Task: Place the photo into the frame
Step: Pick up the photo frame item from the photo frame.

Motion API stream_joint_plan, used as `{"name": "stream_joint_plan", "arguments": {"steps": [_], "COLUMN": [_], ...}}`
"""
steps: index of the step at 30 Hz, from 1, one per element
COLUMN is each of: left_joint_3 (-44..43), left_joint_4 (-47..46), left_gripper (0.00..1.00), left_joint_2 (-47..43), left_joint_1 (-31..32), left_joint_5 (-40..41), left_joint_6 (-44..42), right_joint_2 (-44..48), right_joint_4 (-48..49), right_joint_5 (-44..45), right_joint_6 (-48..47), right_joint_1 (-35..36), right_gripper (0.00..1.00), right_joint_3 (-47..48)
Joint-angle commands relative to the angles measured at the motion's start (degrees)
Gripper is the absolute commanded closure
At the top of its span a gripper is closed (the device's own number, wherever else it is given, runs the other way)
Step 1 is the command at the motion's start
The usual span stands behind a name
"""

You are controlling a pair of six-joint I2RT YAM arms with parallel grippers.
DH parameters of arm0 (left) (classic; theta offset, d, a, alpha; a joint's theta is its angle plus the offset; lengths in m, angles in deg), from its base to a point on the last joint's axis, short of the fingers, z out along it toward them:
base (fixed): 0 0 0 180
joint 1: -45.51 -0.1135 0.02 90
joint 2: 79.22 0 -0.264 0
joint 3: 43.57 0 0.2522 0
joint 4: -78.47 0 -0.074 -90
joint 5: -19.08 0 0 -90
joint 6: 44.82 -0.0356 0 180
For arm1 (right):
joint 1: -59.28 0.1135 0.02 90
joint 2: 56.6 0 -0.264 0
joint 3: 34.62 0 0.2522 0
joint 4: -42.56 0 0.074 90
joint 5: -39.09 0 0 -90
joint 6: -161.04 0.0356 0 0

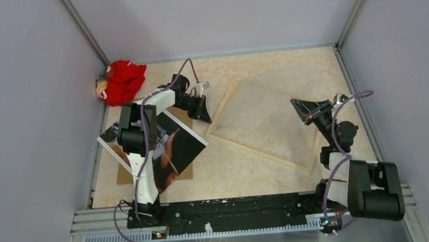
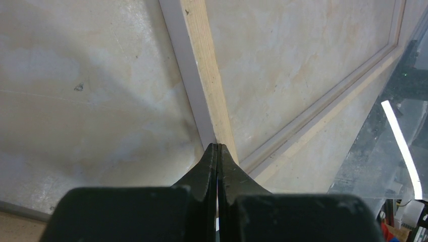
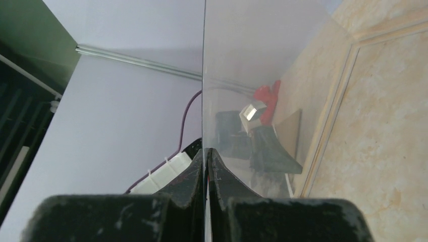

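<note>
Top view: the frame (image 1: 261,151) lies flat and askew in the middle of the table (image 1: 234,177), its light wood rear edges upward; the photo (image 1: 182,144) lies image side up well to the frame's left, under my left arm, resting partly on a brown backing board (image 1: 125,175) and overhanging it; photo and frame are apart, and the photo is not in the frame; a red cloth object (image 1: 122,82) sits in the far left corner.

My left tool (image 1: 206,119) is clenched, with no gap showing between its fingers; its tips meet the frame at the near left corner.

Left wrist view: the closed tips of the left tool (image 2: 218,148) press against the wooden rail of the frame (image 2: 207,75), where the wood meets the white strip beside it; I cannot tell whether anything thin is caught between them.

My right tool (image 1: 296,103) hovers over the right side of the frame; it is clamped on the edge of a clear pane (image 1: 263,111), which shows as a hazy sheet above the frame opening.

Right wrist view: the right tool (image 3: 206,151) pinches the clear pane (image 3: 252,50) edge-on; the pane rises straight from the fingertips; through it the red object, the board and the left tool appear dimly; the frame rail (image 3: 325,126) runs along the table to the right; where the pane's lower edge rests I cannot tell.
</note>
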Motion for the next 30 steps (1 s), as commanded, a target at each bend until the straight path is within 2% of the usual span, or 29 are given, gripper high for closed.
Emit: {"name": "stream_joint_plan", "arguments": {"steps": [1,4,6,14,22,30], "left_joint_3": [0.94,0.77,0.72,0.59,0.86,0.77], "left_joint_4": [0.52,0.47,0.48,0.59,0.6,0.71], "left_gripper": [1.0,1.0,1.0,1.0,1.0,1.0], "left_joint_2": [-2.5,-2.57,-2.58,-2.94,-2.95,-3.03], "left_joint_1": [0.42,0.42,0.42,0.42,0.42,0.47], "left_joint_5": [-0.05,-0.13,-0.22,-0.31,-0.39,-0.32], "left_joint_6": [-0.97,-0.89,-0.82,-0.64,-0.73,-0.73], "right_joint_2": [10.11,17.26,19.02,13.14,15.92,19.19], "right_joint_4": [-18.54,-35.1,-40.51,-41.2,-55.79,-66.02], "right_joint_5": [-1.82,-0.15,0.43,-3.35,-0.55,1.76], "right_joint_6": [-11.32,-20.3,-23.16,-24.73,-33.28,-38.79], "right_joint_1": [-1.34,-1.38,-1.45,-1.46,-1.54,-2.4], "right_gripper": [1.0,1.0,1.0,1.0,1.0,1.0], "right_joint_3": [2.27,5.64,7.26,8.6,13.0,16.33]}}
